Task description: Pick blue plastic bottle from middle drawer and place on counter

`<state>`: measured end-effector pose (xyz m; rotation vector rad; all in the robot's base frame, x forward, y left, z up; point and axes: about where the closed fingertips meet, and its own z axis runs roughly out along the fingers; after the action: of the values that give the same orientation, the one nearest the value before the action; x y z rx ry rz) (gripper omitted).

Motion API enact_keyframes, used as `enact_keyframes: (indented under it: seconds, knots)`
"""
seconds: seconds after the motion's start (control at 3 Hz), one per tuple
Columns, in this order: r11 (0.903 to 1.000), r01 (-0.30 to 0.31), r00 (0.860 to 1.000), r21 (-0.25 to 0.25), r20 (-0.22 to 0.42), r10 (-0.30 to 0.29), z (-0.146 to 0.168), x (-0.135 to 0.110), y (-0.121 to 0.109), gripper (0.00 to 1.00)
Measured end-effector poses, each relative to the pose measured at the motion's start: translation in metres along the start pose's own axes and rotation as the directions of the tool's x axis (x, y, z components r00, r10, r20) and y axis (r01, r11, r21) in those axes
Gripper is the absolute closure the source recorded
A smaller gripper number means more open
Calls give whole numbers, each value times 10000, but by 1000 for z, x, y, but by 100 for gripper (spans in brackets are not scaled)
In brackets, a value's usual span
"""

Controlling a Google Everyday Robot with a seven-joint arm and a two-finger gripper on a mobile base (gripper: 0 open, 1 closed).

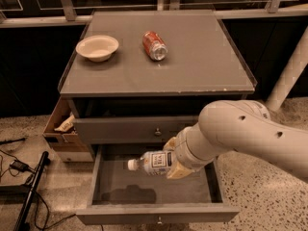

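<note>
Clear bluish plastic bottle (pixel 151 161) with a white cap hangs sideways above the open grey middle drawer (pixel 154 190), lower centre of frame, clamped by the cream two-finger gripper (pixel 172 159).

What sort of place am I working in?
Probably a lab or office test area, not a home: speckled hard floor, loose cables lying on it, a cardboard box beside the cabinet. The gripper holds the bottle over the open drawer.
</note>
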<state>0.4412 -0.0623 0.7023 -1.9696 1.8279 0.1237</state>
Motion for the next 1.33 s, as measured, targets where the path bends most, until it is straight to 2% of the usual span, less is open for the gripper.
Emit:
enact_keyframes:
  seconds: [0.33,0.67,1.0,1.33]
  knots:
    - [9958,-894,9950,182,474,885,-35,-12,-30,100]
    - [9862,-1655,9822,95,917,1639,-64,-19,-79,100]
    - [9794,-2018,9676,-103,1529,2010,-78,-26,-131,100]
    - [9799,-1926,9662,515,1845,1802,-104,-37,-159,100]
